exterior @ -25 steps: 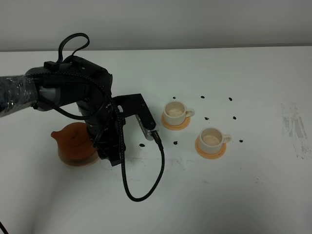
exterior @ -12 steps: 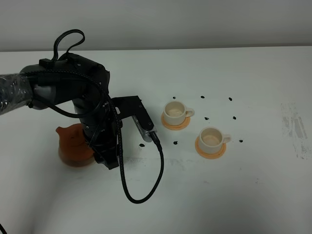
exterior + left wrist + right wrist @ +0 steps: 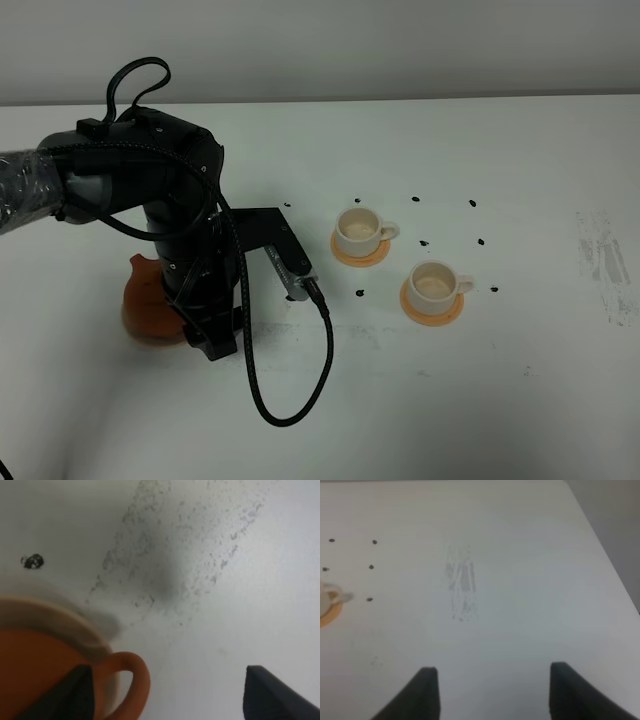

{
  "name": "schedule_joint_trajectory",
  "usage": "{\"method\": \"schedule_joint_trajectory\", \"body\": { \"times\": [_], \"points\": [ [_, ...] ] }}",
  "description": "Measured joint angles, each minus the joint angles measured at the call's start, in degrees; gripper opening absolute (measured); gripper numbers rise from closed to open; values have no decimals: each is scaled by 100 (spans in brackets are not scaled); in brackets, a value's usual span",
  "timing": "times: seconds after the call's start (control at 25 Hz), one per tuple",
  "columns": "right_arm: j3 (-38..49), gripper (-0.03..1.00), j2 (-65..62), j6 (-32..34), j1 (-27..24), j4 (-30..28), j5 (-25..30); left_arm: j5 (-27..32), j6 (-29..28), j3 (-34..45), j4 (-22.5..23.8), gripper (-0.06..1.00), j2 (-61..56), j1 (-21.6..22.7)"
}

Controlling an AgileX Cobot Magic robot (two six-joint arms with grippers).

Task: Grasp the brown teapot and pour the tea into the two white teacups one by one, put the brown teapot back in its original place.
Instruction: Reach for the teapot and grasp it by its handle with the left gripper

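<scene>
Since a second ago my left arm has swung in over the brown teapot (image 3: 148,308) and now covers more of it, while the nearer teacup (image 3: 360,230) and the farther teacup (image 3: 434,283) have not stirred; the teapot sits right under my left tool (image 3: 166,670). That tool stands wide open and holds nothing; the loop handle (image 3: 139,672) lies between its fingers, just beside one finger (image 3: 80,692) and well apart from the other (image 3: 275,697).

As I judge it, the step is to take that handle; to do it well I should shift sideways until the loop sits midway between the fingers, go deep enough that the pads meet the clay band and not just its outer edge, close squarely, and lift level so the lid keeps its seat.

Both teacups, each on an orange coaster (image 3: 347,257), stand well apart from this tool, towards my right tool's side; my right tool (image 3: 492,676) hangs open over the tabletop (image 3: 520,555), gripping nothing.

In the high view my arm hides the lid and most of the pot; the view from my left wrist is blurred and cuts the pot off; whether the cups already hold tea I cannot tell.
</scene>
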Motion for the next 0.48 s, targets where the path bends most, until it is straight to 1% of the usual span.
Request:
{"method": "schedule_joint_trajectory", "body": {
  "times": [0.16,0.28,0.36,0.48],
  "points": [
    [0,47,0,0,0,0,0,214,0,0,-41,60,0,75],
    [0,47,0,0,0,0,0,248,0,0,-70,60,-18,117],
    [0,47,0,0,0,0,0,180,0,0,-70,60,-50,117],
    [0,47,0,0,0,0,0,-123,0,0,-30,60,-198,99]
  ]
}}
